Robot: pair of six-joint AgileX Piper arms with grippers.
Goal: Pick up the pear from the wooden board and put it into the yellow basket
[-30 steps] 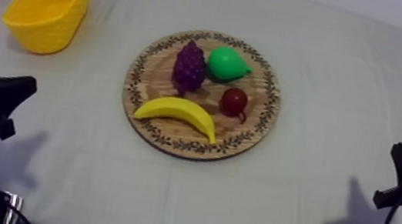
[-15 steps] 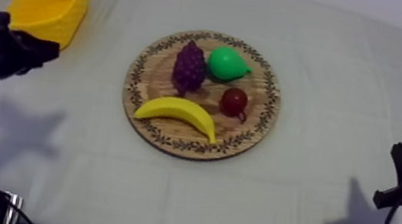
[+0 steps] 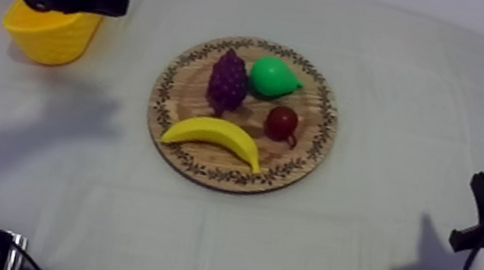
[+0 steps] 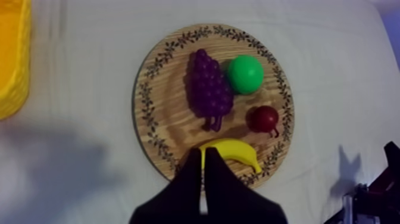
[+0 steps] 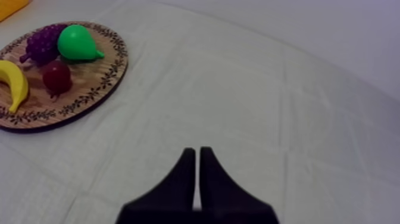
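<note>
While left tool [image 4: 202, 154] and right tool [image 5: 197, 152] each sit pinched together, pear [image 3: 274, 77] lies tip rightward.

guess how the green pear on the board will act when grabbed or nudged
The pear looks smooth, so it may slip in the jaws. Its rounded body, lying on its side on the wooden board, would probably roll if nudged. It looks like moulded plastic, so it is likely stiff and light.
</note>
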